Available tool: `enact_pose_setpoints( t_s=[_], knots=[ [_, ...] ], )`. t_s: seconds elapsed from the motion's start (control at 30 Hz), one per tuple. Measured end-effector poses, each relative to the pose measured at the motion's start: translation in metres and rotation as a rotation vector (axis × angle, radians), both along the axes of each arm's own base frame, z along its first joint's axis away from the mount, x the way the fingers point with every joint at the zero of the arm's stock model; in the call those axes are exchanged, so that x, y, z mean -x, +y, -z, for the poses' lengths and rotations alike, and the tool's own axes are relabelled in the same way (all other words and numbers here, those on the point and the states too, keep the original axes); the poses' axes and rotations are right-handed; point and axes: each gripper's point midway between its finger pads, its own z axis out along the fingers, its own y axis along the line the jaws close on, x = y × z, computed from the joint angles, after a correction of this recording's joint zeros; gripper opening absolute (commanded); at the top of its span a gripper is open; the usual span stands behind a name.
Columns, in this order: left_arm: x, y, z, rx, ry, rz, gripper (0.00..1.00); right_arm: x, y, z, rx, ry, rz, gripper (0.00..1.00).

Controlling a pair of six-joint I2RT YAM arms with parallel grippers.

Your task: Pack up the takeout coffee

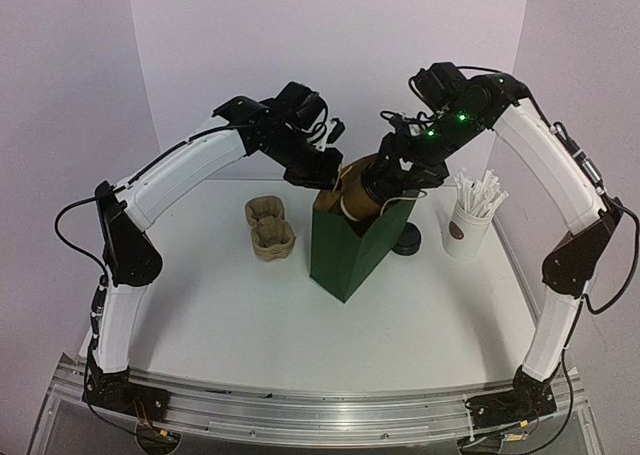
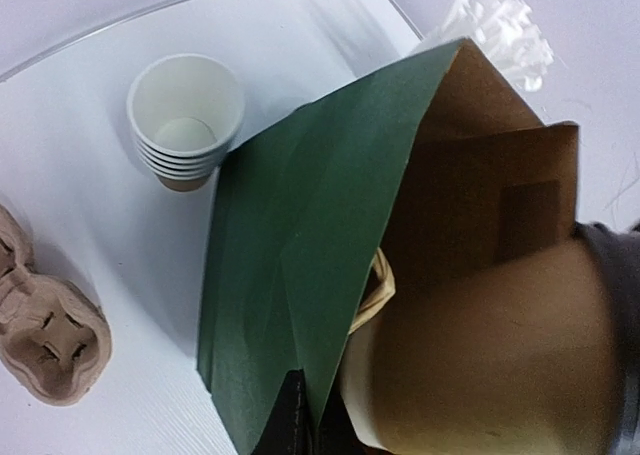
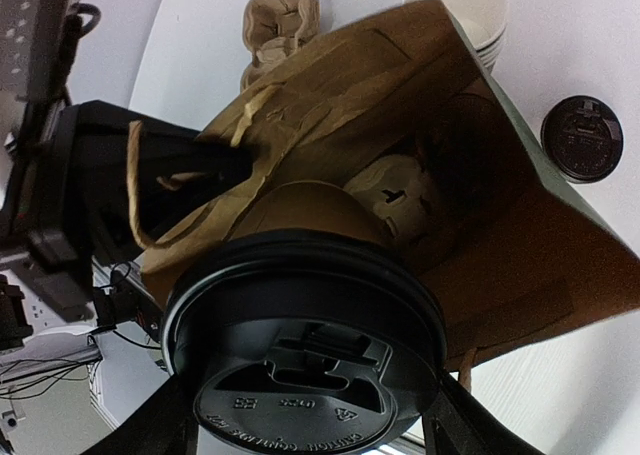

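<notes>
Lidded takeout coffee [image 3: 300,395] being pinched by right pincer [image 1: 388,178] at mouth of green bag [image 1: 345,255]. Bag rim being pinched open by left pincer [image 1: 318,172]. Lowering, release judged outstanding.

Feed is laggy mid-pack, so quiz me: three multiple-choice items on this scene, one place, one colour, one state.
1. Where is the takeout coffee?
A) at the bag's open top
B) on a shelf
C) on the floor
2. The bag's outside is:
A) white
B) green
C) red
3. The right hand is:
A) open and empty
B) shut on the coffee
C) out of view
Answers: A, the cup tilts into the bag's mouth; B, green panels show from above; B, its fingers clamp the coffee.
</notes>
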Motion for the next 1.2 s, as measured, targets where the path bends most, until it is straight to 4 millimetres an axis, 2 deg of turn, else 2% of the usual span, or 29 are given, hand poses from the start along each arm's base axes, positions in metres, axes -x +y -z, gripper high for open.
enact_pose_setpoints(
  t_s=[0.17, 0.33, 0.73, 0.97, 1.2],
  knots=[
    [0.015, -0.011, 0.001, 0.001, 0.011, 0.037, 0.0, 0.002, -0.001, 0.011, 0.028, 0.02, -0.006, 0.72],
    [0.021, -0.008, 0.005, -0.008, 0.046, 0.04, 0.0, 0.004, 0.001, 0.014, 0.044, 0.015, -0.02, 0.72],
    [0.011, 0.005, 0.035, -0.028, 0.15, -0.01, 0.0, -0.002, 0.014, 0.018, 0.058, -0.01, -0.067, 0.72],
    [0.01, 0.003, 0.037, -0.014, 0.161, -0.018, 0.0, 0.007, 0.023, 0.023, 0.082, -0.021, -0.112, 0.72],
    [0.008, 0.005, 0.04, -0.015, 0.165, -0.025, 0.0, 0.006, 0.028, 0.031, 0.119, -0.036, -0.139, 0.73]
  ],
)
